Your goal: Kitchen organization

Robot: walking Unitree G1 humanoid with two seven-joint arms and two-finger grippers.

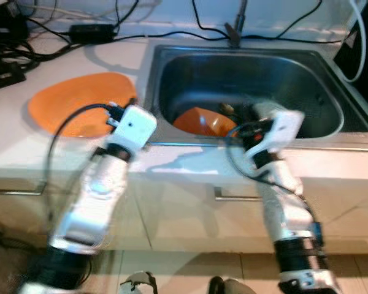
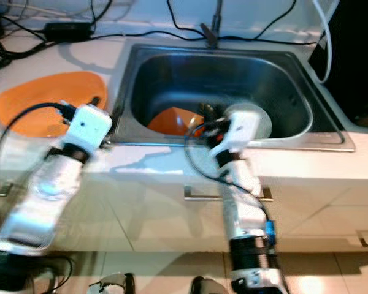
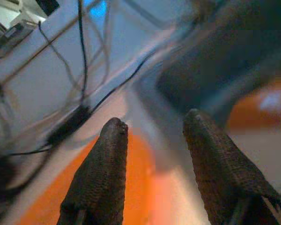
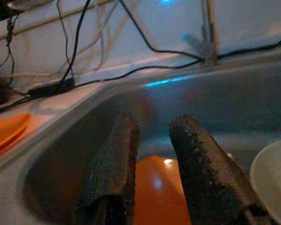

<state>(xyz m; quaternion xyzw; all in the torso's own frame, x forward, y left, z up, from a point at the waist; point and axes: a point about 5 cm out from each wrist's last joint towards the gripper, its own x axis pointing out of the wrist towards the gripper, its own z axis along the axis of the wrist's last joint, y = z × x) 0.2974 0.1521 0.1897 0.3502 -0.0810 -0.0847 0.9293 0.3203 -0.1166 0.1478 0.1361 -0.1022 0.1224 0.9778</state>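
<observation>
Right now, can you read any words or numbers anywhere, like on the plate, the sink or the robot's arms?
No words, numbers or signs can be read anywhere.
Orange plate on the counter: plain, no print.
Sink and the orange bowl in it: no label seen.
Black box on the cables at the back: too small and blurred to tell.
Robot's arms: blurred, no text made out.
</observation>
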